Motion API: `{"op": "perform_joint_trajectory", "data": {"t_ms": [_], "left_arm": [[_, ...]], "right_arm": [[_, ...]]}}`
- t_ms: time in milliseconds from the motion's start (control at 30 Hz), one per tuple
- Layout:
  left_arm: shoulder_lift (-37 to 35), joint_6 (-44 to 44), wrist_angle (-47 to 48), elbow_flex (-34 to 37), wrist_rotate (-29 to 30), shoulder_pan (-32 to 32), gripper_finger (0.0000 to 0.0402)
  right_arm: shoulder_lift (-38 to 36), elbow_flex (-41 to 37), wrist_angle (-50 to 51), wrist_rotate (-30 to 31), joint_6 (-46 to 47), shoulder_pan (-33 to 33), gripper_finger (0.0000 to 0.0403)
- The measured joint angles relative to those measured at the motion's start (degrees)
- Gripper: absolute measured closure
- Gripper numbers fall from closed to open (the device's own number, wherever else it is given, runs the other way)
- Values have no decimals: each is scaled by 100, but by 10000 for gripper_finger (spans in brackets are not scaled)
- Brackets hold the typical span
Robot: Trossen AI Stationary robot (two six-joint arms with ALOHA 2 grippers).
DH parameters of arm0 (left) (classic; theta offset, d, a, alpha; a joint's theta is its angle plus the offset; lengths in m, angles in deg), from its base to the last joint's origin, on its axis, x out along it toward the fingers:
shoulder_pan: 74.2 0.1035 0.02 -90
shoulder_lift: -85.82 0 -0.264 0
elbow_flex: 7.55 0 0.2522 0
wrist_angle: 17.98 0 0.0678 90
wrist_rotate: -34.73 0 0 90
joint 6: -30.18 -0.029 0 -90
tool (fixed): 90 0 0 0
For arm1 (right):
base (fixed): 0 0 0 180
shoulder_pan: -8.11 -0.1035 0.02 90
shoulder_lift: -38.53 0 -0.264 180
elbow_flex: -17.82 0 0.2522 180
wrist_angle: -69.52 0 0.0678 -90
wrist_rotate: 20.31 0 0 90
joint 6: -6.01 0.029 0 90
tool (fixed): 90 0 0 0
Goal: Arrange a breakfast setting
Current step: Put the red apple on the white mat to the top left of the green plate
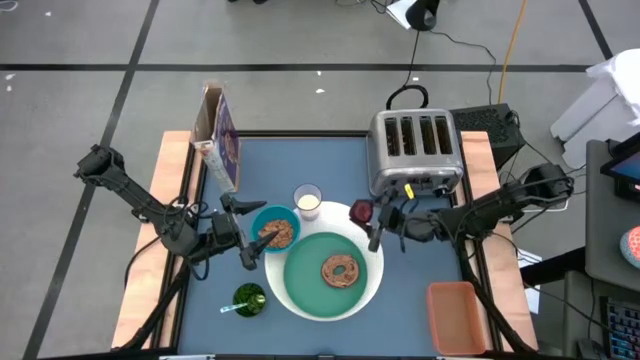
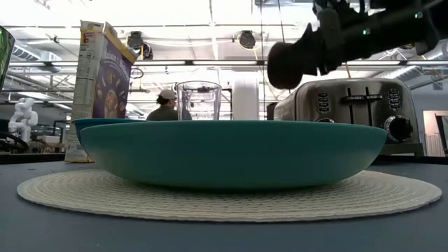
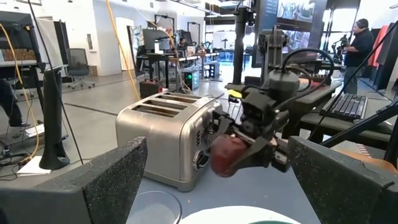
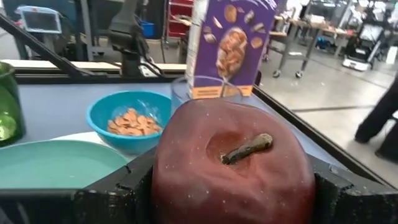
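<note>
Blue desk, toaster at back right edge. Right claw grips red apple above white plate rim, beside milk glass. Left claw gapes empty by teal bowl; bagel on teal plate.

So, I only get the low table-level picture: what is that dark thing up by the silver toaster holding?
Observer: That is the right gripper, closed on a dark red apple, held above the table in front of the silver toaster.
Operator: Is anything on the big teal plate? I only see its side.
Observer: Yes, a brown bagel lies near the middle of the teal plate.
Operator: And the other arm?
Observer: The left gripper is open and empty, beside a small teal bowl with cereal pieces in it.
</note>
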Motion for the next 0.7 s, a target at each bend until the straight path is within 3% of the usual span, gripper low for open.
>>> {"op": "perform_joint_trajectory", "data": {"t_ms": [367, 700], "left_arm": [[0, 2, 22, 0, 0, 0, 9], [0, 2, 41, 0, 0, 0, 9]], "right_arm": [[645, -301, -32, -4, 739, 253, 156], [1548, -294, -873, 0, 830, 412, 156]]}}
